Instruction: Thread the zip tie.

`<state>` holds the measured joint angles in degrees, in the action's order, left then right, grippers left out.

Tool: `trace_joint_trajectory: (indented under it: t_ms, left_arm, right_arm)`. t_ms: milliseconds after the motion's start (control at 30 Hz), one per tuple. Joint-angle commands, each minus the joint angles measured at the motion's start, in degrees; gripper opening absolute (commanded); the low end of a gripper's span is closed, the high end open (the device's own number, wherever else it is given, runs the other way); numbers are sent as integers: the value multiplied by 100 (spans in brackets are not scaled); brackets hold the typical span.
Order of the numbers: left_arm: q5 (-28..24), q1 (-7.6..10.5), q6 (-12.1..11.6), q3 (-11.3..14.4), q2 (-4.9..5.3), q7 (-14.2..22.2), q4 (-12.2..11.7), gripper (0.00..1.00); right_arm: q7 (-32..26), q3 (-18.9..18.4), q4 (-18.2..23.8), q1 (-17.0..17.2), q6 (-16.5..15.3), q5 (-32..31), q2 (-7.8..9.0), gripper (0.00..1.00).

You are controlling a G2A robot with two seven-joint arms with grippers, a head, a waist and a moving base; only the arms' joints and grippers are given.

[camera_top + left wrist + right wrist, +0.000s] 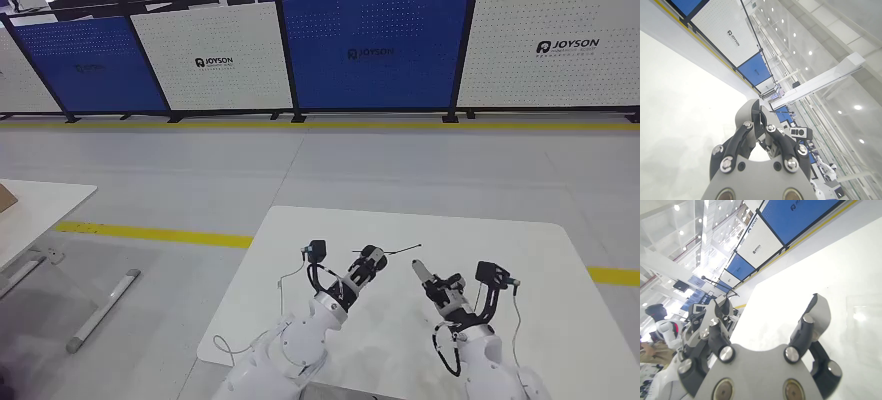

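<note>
The left claw (759, 111) was extended forward, fingers pressed together. The right claw (770, 306) sat beside it, fingers spread wide.

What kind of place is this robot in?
Probably a big factory hall or robot lab: pegboard panels stand in a row, a yellow line marks the floor, and round lights dot a high ceiling.
</note>
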<state>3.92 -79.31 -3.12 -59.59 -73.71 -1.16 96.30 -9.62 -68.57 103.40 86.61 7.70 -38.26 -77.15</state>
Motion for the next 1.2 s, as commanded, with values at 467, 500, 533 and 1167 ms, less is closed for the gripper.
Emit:
trace_joint_trajectory:
  t_ms: [467,500,533,1167]
  left_arm:
    - [-499,-111,95,-215,13,224,159,0]
    - [-499,-111,95,-215,13,224,159,0]
    - [-499,-111,95,-215,13,224,159,0]
    - [-608,-138,88,-161,-5,316,157,0]
  right_arm:
    - [-790,112,-404,-282,-739,-1187,103,100]
    - [-790,112,-404,-282,-739,-1187,103,100]
    - [-779,112,-407,-277,-741,-1175,102,100]
    - [-76,230,-569,-269,-571,-1908,97,100]
